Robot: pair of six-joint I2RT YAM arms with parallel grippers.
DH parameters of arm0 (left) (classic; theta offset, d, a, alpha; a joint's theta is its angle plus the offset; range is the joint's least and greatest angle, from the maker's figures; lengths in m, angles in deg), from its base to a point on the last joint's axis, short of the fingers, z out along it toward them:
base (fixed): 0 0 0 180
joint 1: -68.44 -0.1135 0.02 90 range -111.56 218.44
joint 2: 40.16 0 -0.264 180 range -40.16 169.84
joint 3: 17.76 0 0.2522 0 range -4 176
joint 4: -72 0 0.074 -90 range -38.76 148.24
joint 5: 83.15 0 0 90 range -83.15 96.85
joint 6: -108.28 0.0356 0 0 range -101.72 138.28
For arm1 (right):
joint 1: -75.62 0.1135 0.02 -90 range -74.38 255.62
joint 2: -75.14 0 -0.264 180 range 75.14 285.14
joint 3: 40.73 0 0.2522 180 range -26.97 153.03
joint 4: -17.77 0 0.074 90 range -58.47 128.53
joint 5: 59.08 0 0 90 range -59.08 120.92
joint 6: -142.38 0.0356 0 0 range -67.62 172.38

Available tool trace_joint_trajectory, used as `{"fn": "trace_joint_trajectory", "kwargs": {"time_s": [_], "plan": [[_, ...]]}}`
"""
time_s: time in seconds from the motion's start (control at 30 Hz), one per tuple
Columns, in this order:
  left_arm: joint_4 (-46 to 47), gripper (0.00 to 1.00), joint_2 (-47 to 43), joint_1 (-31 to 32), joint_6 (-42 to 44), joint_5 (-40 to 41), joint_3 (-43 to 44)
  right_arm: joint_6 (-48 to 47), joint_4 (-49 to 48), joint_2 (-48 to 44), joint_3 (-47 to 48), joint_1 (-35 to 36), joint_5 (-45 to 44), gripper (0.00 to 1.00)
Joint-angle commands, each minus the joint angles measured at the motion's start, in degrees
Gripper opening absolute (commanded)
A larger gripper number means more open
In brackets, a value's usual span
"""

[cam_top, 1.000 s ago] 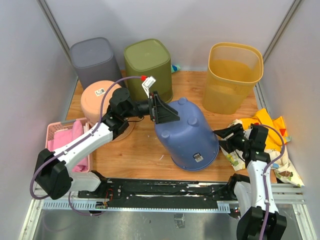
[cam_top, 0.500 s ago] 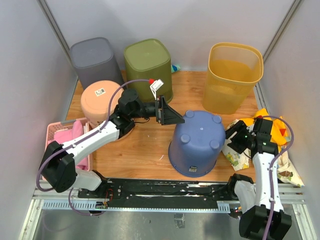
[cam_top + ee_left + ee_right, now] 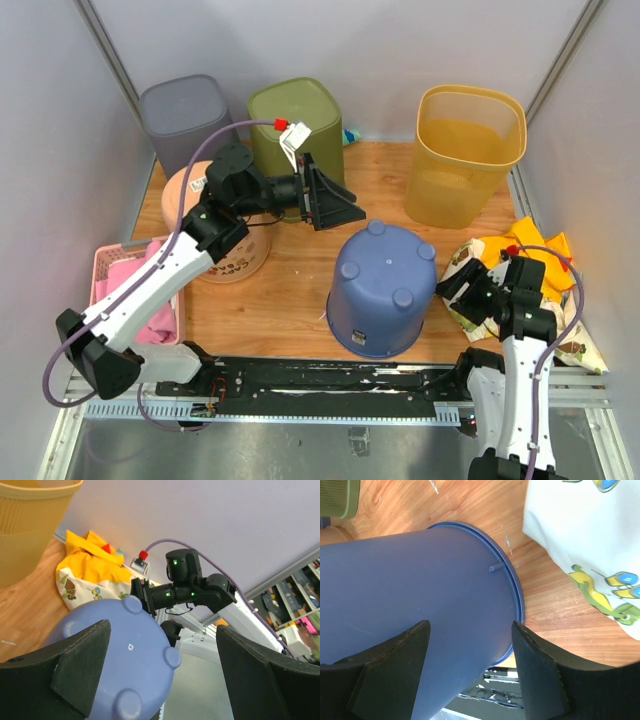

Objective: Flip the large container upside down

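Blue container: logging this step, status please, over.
Left gripper open, raised clear. Right gripper open beside blue container. Container upside down, rim down, feet up. Patterned cloth alongside, not touching.

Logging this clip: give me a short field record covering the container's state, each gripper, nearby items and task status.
container: blue bucket, rim down on the wooden table, footed base facing up
left gripper: open, raised beyond the bucket, holding nothing
right gripper: open, beside the bucket's lower wall, holding nothing
nearby: yellow bin, olive bin, grey bin, printed cloth
task status: bucket looks inverted
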Motion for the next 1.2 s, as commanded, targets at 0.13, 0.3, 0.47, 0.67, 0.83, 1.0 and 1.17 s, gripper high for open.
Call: {"fn": "trace_joint_trajectory", "kwargs": {"time_s": [0.13,0.3,0.47,0.67,0.83,1.0,1.17], "plan": [[-10.5,0.91,-3.8,0.4,5.8,2.1,1.2,15.2,-17.2,-8.1,-10.5,13.3,7.2,0.68],[-10.2,0.91,-5.1,0.4,4.8,1.0,0.1,26.8,-35.7,-3.2,-12.2,36.0,-9.2,0.68],[-12.0,0.91,-6.0,0.5,5.4,0.7,0.2,21.2,-37.8,21.6,3.0,45.9,-12.0,0.68],[-19.8,0.91,-8.4,2.0,10.1,0.3,0.3,10.8,-27.1,23.0,14.1,42.8,-23.1,0.69],[-25.2,0.91,-8.1,4.8,14.9,1.1,1.0,-2.5,-19.4,17.5,24.0,37.1,-35.1,0.71],[-26.1,0.91,-4.7,6.1,16.9,6.6,4.2,-15.3,-15.0,24.0,41.3,32.4,-39.7,0.72],[-26.3,0.91,-1.3,6.1,17.0,14.7,9.1,-24.1,-7.7,40.8,62.3,31.9,-37.3,0.72]]}}
